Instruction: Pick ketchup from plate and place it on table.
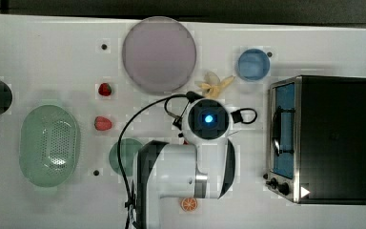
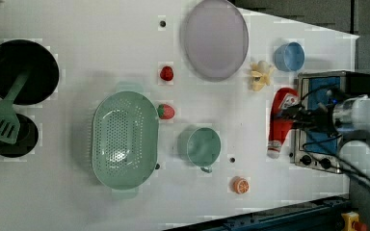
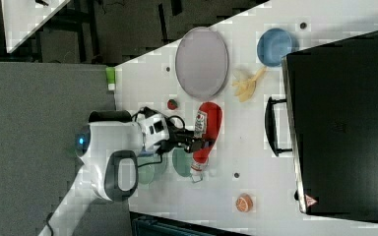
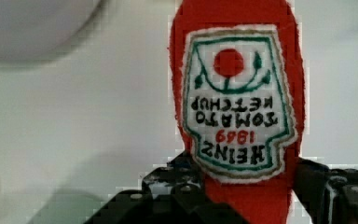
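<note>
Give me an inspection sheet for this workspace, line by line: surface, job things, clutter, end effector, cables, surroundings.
Surface: broad white tabletop with a few small dark holes.
Job's things: slim red ketchup bottle is off the large lilac-grey round plate, which is bare; the bottle is lifted off the table.
Clutter: green perforated oval basket, two strawberries, green cup, orange slice, peeled banana, blue bowl, toaster oven, black pots and green spatula.
End effector: end effector shut on the bottle's red body below the label.
Cables: black cables loop around the wrist.
Surroundings: dark floor beyond the table edges.
</note>
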